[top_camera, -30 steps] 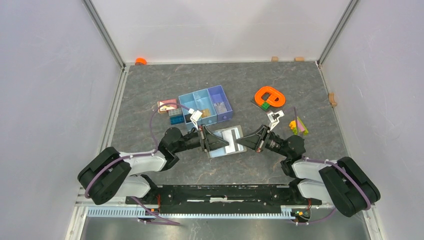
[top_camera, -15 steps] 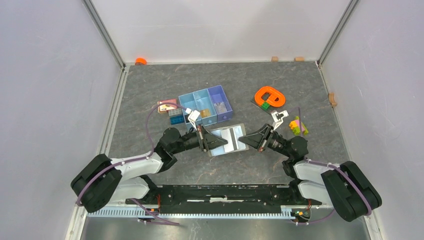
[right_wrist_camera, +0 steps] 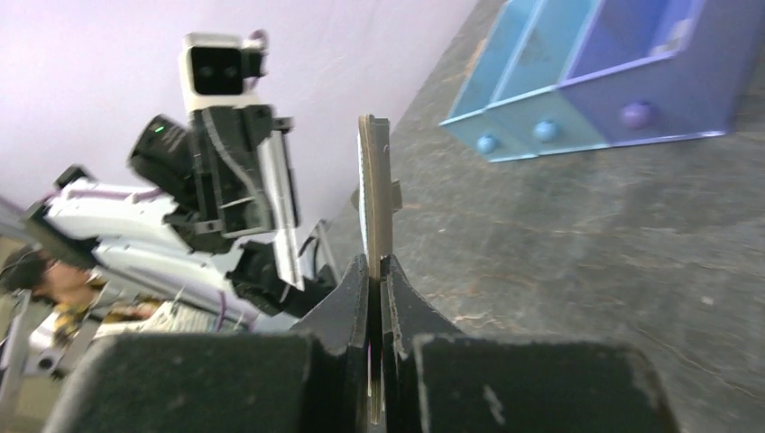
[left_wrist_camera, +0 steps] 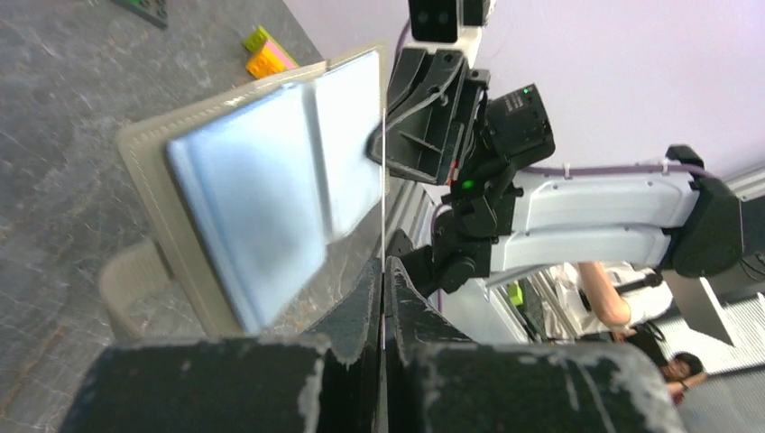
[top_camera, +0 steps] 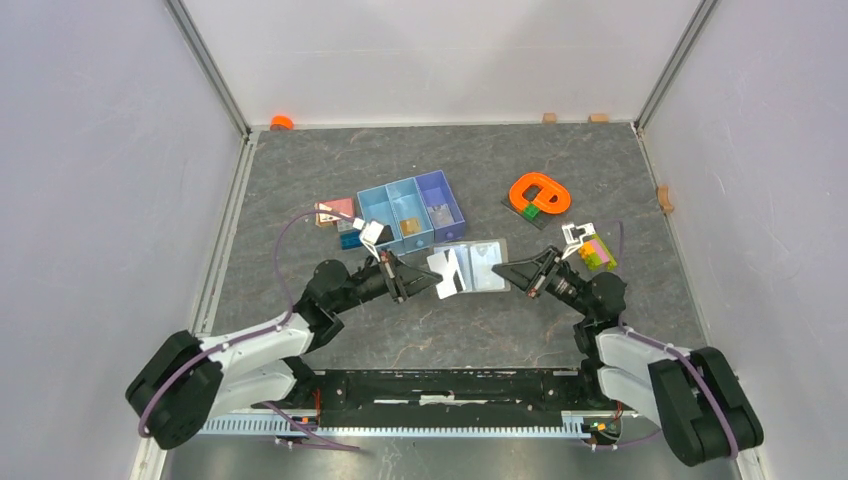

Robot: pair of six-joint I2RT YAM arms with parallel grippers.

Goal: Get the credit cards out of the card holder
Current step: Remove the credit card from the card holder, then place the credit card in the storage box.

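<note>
Left gripper (left_wrist_camera: 383, 271) is pinching a thin pale credit card (top_camera: 444, 272), fingers pressed together on it, card sitting just left of the card holder (top_camera: 487, 266). Right gripper (right_wrist_camera: 374, 263) is clamping the holder's taupe rim; the holder is hanging open between the two grippers, lifted off the table (top_camera: 560, 180) mid-workspace, with its blue-grey inside facing the left wrist camera. Just beyond, the blue-and-purple tray (top_camera: 445, 238) is sitting on the table, with an orange ring-shaped part (top_camera: 540, 193) further back right.

Blue-and-purple tray (top_camera: 434, 190), orange loop (top_camera: 518, 192), colourful blocks (top_camera: 598, 252), pink block (top_camera: 335, 210)
</note>
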